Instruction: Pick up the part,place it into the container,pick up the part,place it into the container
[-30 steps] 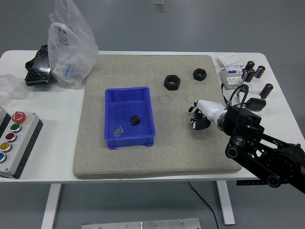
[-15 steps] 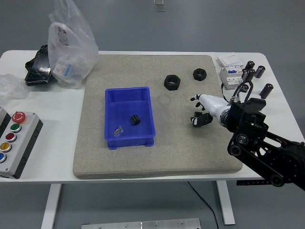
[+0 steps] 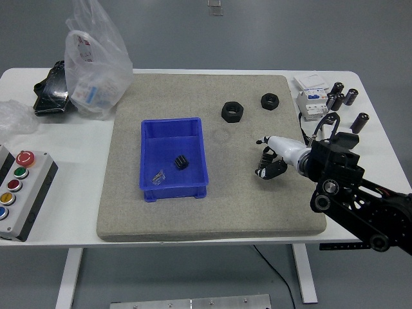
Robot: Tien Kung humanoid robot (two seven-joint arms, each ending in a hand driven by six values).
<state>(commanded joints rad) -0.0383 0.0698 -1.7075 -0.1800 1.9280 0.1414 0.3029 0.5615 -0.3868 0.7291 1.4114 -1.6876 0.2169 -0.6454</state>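
Observation:
A blue container stands on the grey mat, left of centre. In it lie a small black gear and a small metal part. Two black hex nuts lie on the mat at the back right, a larger one and a smaller one. My right hand hovers over the mat to the right of the container and in front of the nuts. Its black fingers hang down loosely and hold nothing. The left arm is out of view.
A clear plastic bag and a black object are at the back left. A button box is at the left edge. A white breaker and several black cylinders stand at the back right, close behind my right arm.
My right hand lifted slightly, then dipped again with the fingers pointing more downward. It stays over the same part of the mat. The parts and container have not moved.

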